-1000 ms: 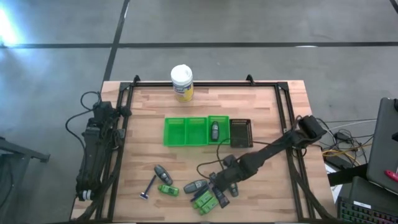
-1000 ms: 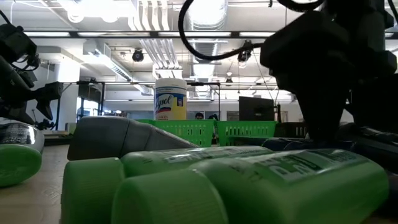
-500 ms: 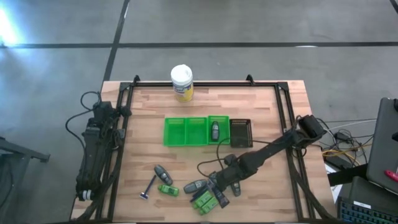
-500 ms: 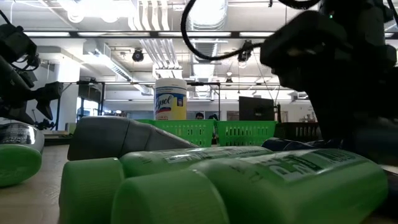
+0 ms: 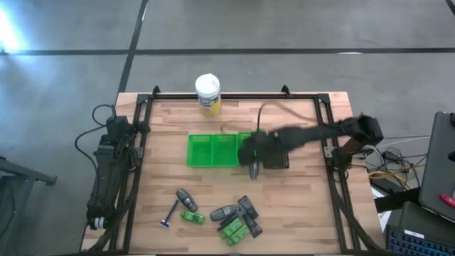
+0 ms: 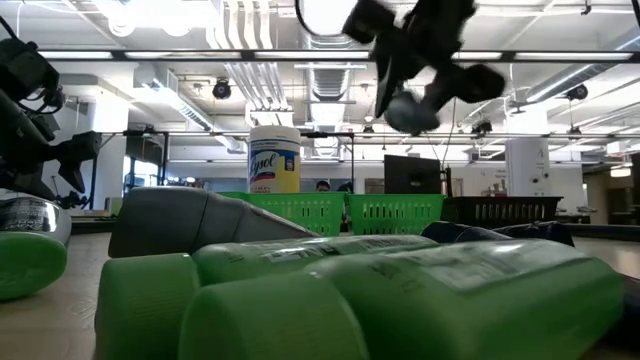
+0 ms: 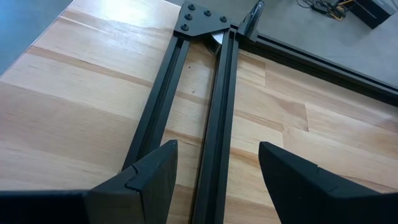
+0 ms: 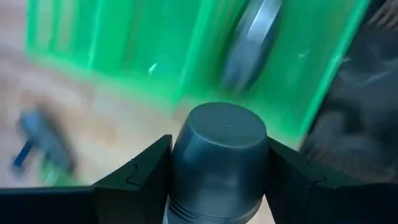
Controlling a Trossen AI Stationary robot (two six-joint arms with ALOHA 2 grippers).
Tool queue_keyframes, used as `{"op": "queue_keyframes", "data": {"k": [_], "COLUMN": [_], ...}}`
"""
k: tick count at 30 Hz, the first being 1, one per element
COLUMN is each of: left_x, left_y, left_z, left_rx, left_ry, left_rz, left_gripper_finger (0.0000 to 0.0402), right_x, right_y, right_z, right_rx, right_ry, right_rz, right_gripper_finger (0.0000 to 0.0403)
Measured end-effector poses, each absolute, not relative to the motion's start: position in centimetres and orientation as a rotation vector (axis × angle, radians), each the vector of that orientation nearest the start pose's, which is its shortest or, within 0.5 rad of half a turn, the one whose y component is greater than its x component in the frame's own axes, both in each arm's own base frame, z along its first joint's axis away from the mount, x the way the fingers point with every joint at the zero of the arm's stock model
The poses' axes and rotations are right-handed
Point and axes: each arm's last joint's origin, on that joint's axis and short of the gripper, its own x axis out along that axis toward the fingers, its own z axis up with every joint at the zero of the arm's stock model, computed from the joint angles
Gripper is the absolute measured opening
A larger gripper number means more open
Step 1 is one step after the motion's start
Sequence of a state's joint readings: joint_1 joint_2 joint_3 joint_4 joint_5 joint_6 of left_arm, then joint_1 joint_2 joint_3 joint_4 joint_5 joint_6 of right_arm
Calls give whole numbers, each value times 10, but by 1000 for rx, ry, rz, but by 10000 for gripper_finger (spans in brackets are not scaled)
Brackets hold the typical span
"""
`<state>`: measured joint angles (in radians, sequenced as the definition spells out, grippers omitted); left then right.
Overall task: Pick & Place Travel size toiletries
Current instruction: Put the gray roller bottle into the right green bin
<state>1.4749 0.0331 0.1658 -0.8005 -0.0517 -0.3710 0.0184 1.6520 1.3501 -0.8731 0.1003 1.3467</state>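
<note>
My right gripper hangs above the near edge of the green compartment tray, shut on a dark grey bottle. Another grey bottle lies in the tray's right compartment. The other travel size toiletries lie on the near part of the table. They are a cluster of green and grey bottles, a lone grey bottle, a small green bottle and a thin razor-like stick. My left gripper waits open at the table's left edge. My right gripper pinches the dark grey bottle between its two fingers, which stand on opposite sides of the bottle just behind its round cap. The fingers come from above, slanting down. The bottle is lifted clear, its cap end pointing up.
A white-lidded jar with a yellow label stands at the far edge. A dark tray sits right of the green one. A black frame runs around the tabletop. Bare wood lies between the tray and the near cluster.
My right gripper has taken a dark grey bottle out of the near cluster. It has risen and swung quickly toward the far edge, and now hangs over the green tray. The bottle has been lifted clear of the table. The other items have stayed put.
</note>
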Motion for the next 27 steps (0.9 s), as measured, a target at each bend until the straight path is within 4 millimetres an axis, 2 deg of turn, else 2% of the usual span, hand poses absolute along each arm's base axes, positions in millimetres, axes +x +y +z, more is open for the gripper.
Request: {"op": "queue_keyframes", "data": {"k": [4,8,18,23,27], "left_x": [5,5,5,5,5], "left_y": [67,67,67,67,67], "left_z": [144,144,144,144,144], "left_rx": [-771,-771,-772,-772,-772], "left_ry": [285,285,285,286,286], "left_rz": [1574,1574,1574,1574,1574], "left_gripper_finger": [229,229,229,229,229], "right_x": [331,330,344,347,348], "right_y": [-55,-81,-83,-83,-81], "right_z": [258,247,215,199,199], "right_rx": [1112,1128,1123,1103,1079], "right_ry": [933,987,1085,1134,1126], "right_rz": [-863,-858,-847,-884,-892], "right_gripper_finger": [193,202,209,239,272]}}
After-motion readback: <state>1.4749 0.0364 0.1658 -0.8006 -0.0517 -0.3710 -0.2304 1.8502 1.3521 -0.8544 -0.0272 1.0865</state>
